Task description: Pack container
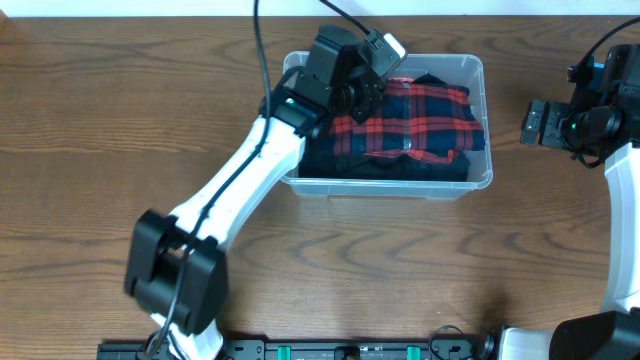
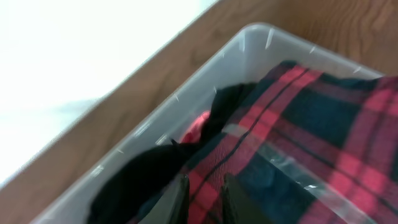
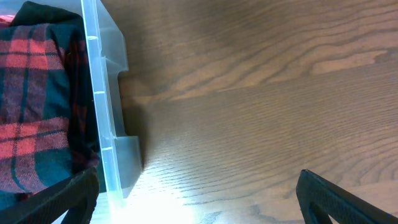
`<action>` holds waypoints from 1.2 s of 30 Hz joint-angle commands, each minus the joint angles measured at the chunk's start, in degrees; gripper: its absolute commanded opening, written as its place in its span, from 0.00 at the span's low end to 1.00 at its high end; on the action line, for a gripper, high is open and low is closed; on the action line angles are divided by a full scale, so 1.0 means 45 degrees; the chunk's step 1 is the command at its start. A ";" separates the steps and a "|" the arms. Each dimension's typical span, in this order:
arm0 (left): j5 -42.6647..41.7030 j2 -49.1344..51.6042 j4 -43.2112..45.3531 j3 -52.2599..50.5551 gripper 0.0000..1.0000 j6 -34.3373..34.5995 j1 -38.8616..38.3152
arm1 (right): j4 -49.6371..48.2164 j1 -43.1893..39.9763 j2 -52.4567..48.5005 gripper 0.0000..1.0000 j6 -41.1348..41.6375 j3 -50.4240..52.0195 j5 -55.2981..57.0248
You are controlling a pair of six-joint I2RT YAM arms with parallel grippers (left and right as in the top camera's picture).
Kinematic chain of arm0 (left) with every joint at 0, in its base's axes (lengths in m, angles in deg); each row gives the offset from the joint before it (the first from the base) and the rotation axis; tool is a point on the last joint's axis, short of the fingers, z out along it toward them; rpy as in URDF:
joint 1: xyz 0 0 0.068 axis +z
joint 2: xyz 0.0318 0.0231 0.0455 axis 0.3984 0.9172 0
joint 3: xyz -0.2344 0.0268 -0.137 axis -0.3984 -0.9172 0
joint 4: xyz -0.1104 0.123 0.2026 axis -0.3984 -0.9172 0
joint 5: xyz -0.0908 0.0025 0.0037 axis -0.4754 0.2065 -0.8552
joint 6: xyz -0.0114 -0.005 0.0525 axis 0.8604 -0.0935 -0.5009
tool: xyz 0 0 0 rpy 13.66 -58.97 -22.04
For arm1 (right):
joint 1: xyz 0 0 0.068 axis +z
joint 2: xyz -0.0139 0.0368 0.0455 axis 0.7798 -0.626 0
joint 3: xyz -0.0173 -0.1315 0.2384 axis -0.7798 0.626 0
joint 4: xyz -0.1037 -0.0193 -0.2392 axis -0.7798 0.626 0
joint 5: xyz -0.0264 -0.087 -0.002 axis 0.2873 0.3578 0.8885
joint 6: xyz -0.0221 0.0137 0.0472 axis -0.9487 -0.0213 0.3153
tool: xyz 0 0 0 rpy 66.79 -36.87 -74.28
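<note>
Wood bench held the container. Left pincer was slightly open, empty, above the plaid cloth, probably to tuck it in. Right pincer was spread, parked clear.

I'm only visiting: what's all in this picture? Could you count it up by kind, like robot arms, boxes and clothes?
Robot arms: 2 (left arm, right arm)
Clear plastic container: 1
Red and black plaid garment: 1
Black clothing: at least 1; the pieces cannot be told apart
Total: 5 at the least
</note>
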 commanded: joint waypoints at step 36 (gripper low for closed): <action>0.1865 0.0083 -0.0253 0.0170 0.19 0.2239 -0.1413 | 0.0010 -0.0073 -0.0010 0.99 0.0136 -0.0034 0.0034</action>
